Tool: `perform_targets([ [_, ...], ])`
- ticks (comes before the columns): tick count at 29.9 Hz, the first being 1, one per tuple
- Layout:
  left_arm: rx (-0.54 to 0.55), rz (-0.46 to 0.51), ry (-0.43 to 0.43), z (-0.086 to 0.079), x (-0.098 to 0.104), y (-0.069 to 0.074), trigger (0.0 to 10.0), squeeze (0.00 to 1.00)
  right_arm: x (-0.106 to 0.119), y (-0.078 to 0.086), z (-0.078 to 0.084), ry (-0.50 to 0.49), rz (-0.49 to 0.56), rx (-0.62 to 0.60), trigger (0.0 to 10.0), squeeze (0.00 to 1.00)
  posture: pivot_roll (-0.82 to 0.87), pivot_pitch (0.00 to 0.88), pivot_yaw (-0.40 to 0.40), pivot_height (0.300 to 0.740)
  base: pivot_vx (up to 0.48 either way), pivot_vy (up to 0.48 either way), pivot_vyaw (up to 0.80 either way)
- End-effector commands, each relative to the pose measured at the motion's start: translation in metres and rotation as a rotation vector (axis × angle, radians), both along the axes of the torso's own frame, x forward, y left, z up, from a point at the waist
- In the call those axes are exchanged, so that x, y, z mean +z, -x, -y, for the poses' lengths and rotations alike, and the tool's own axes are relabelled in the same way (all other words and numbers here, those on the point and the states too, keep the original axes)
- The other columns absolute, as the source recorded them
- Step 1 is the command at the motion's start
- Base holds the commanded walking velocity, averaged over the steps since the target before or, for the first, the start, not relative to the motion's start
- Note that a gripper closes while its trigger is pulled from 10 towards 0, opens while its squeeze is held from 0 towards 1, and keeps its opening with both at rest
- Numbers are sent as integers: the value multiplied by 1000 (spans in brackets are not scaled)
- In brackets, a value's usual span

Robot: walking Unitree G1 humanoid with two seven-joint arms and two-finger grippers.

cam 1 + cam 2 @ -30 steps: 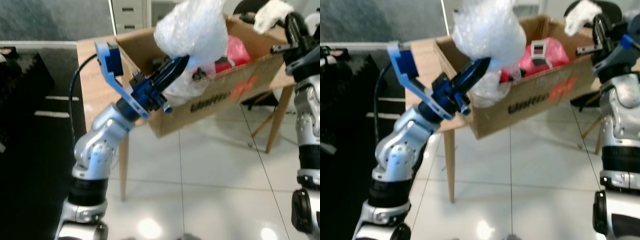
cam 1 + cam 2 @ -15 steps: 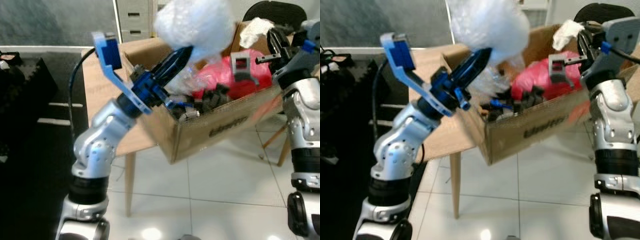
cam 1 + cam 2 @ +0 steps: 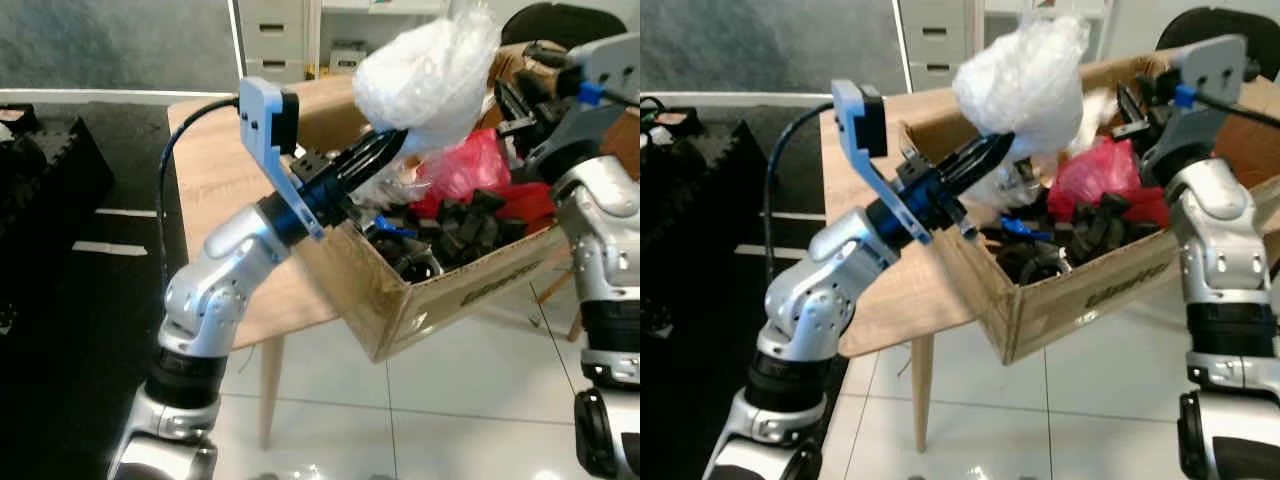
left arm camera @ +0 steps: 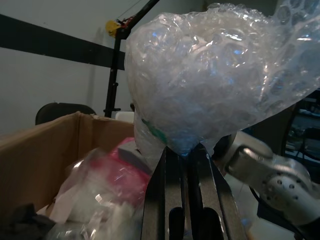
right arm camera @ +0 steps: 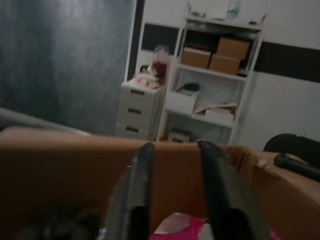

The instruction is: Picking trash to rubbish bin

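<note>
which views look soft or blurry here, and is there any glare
Right wrist view: soft all over, its right hand fingers and the cardboard box smeared. Left wrist view: sharper, bubble wrap shiny with highlights. Eye views: fairly crisp, glare spots on the floor tiles.

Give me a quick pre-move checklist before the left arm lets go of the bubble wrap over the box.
1. Grip on the bubble wrap: ok, the left end effector is pinched shut on its lower end.
2. Bubble wrap over the cardboard box opening: ok, it hangs above the box's near-left corner.
3. Room in the box: cannot tell, it is already crowded with a red bag and black parts.
4. Right end effector out of the drop path: ok, it is open, at the box's far side.
5. Box seated on the wooden table: not ok, it overhangs the table edge.
</note>
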State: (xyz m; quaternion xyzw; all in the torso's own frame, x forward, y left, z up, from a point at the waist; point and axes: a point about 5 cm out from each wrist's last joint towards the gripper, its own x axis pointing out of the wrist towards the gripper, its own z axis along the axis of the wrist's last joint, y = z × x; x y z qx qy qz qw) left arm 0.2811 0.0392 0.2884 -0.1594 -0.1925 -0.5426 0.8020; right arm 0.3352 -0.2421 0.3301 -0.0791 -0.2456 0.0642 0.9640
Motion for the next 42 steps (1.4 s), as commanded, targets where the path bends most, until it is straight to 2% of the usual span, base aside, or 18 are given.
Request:
perform_targets([
  [1,11,32,-23,-1,1,1,10000,0,14,7,-2,-60,47,40,10000,1000,-79,77,51,740,0,0,0],
  [2,11,34,-25,0,1,1,10000,0,17,9,-2,-78,56,56,10000,859,-79,77,51,740,0,0,0],
  [4,11,36,-26,0,1,1,10000,0,22,11,-1,-114,67,73,10000,851,-79,77,51,740,0,0,0],
  [6,9,40,-33,1,0,1,10000,0,28,15,-1,-161,90,106,10000,639,-79,77,51,740,0,0,0],
  [7,8,43,-42,1,-1,1,10000,0,31,18,-1,-174,105,123,10000,259,-79,77,51,740,0,0,0],
  [8,8,47,-51,2,-2,1,10000,0,32,19,-2,-174,115,142,10000,0,-79,77,51,740,0,0,0],
  [10,4,49,-59,3,-3,2,10000,0,32,20,-3,-167,120,158,10000,0,-79,77,51,740,0,0,0],
  [11,-23,50,-61,6,-4,5,10000,0,27,23,-9,-79,102,199,10000,0,-83,79,50,740,0,0,0],
  [12,-23,50,-61,6,-4,5,10000,0,27,23,-9,-79,102,199,10000,0,-83,79,50,740,0,0,0],
  [15,-64,58,-70,11,-5,10,10000,0,23,40,-24,42,130,373,10000,0,-80,80,50,740,0,0,0],
  [16,-64,58,-70,11,-5,10,10000,0,23,40,-24,42,130,373,10000,0,-80,80,50,740,0,0,0],
  [20,-64,60,-85,12,-7,10,10000,0,34,70,-29,22,237,613,10000,0,-78,83,48,740,0,0,0],
  [22,-61,59,-88,12,-8,9,10000,0,35,73,-29,23,250,641,10000,0,-78,83,48,740,0,0,0],
  [24,-32,74,-176,19,-16,6,10000,0,37,79,-25,10,275,634,10000,0,-78,88,53,740,0,0,0],
  [26,-31,82,-200,21,-18,6,10000,0,38,80,-25,6,281,631,10000,0,-78,88,53,740,0,0,0],
  [27,-41,87,-223,27,-21,7,10000,1000,40,82,-24,-16,301,635,10000,0,-81,89,57,740,0,0,0],
  [35,-106,102,-217,36,-19,14,10000,1000,46,84,-17,-79,347,602,10000,0,-86,92,68,740,0,0,0],
  [42,-100,129,-242,43,-20,15,10000,1000,53,93,-14,-156,412,640,10000,0,-90,91,79,740,0,0,0],
])
